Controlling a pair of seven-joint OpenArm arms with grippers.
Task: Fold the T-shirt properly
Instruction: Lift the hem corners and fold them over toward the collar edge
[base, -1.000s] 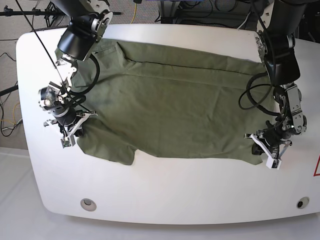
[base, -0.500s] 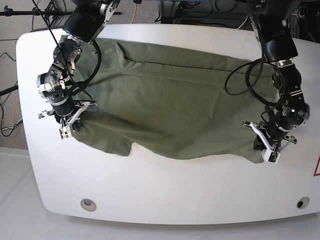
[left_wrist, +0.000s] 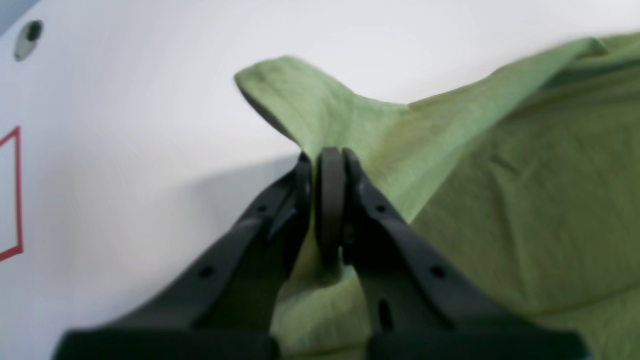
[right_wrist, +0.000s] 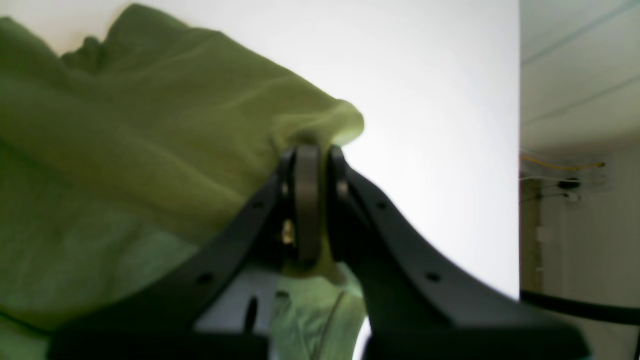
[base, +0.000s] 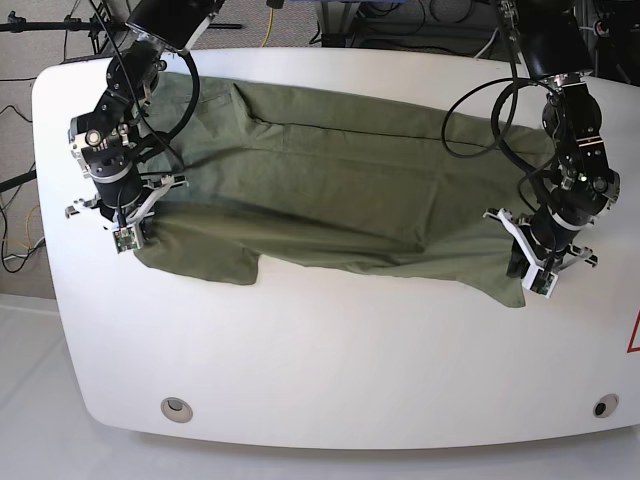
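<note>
The olive-green T-shirt (base: 340, 190) lies spread across the white table (base: 350, 360), with its near edge lifted at both ends. My left gripper (base: 533, 272), on the right in the base view, is shut on the shirt's near right corner. In the left wrist view the gripper (left_wrist: 327, 160) pinches a fold of the cloth (left_wrist: 500, 175) above the table. My right gripper (base: 128, 232) is shut on the near left corner. In the right wrist view the gripper (right_wrist: 307, 155) pinches the cloth edge (right_wrist: 150, 125).
Two round holes (base: 177, 407) (base: 601, 406) sit near the table's front edge. A red mark (base: 634, 335) is at the right edge and shows in the left wrist view (left_wrist: 15, 200). Cables and stands lie beyond the far edge.
Both grippers have moved toward the table's far side, holding the shirt's near corners. The near edge has been drawn back with them and more bare table shows in front.
</note>
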